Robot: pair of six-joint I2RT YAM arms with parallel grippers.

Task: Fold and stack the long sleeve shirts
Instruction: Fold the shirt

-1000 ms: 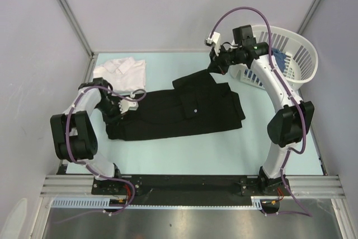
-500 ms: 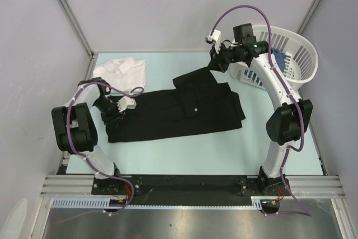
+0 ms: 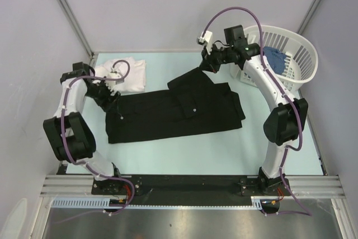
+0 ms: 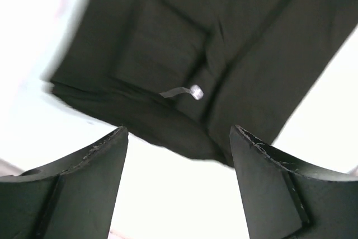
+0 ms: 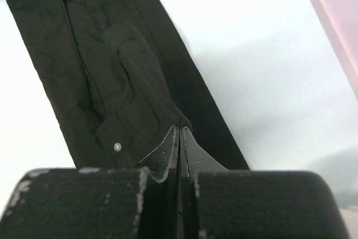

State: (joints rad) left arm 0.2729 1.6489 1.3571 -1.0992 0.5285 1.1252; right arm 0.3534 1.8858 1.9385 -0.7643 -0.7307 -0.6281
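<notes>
Black shirt [image 3: 173, 113] lies flat mid-tabletop [image 3: 224, 149], folded into a long strip running L-R. Its far-R corner is raised off the surface, pinched in R claw [image 5: 179, 138], which is clenched tight on the cloth. L claw [image 4: 178, 138] hangs over the shirt's L end, released, fingers wide, nothing betw. them. White shirt [image 3: 126, 72] sits folded at far-L corner, just beside the black one's L end. White slatted basket [image 3: 296, 62] stands far R w/ blue cloth [image 3: 275, 54] inside.
</notes>
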